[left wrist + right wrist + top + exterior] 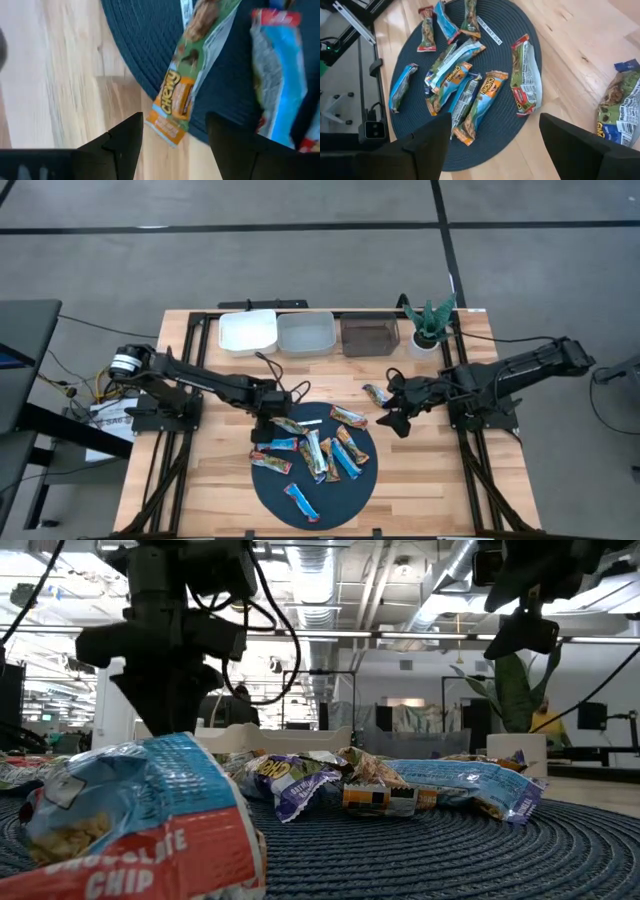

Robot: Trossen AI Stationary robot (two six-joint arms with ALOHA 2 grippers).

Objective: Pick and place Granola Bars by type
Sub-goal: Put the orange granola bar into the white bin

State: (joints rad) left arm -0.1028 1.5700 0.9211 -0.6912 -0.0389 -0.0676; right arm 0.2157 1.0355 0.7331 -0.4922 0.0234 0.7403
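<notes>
Several granola bars in blue, orange and green foil lie on a round dark mat (313,480). One more bar (377,393) lies off the mat on the wood, also visible in the right wrist view (620,105). My left gripper (268,423) points down, open, over the mat's far-left edge. Its fingers (125,142) stand on either side of the end of a green-and-orange bar (182,87) that overhangs the mat's rim, apart from it. My right gripper (395,416) hangs open above the wood at the mat's right, empty, near the stray bar.
Three bins stand in a row at the back: white (248,330), clear (306,333), dark (369,335). A potted plant (430,328) stands at their right. A thin white strip (311,422) lies on the mat's far part. Bare wood lies on both sides of the mat.
</notes>
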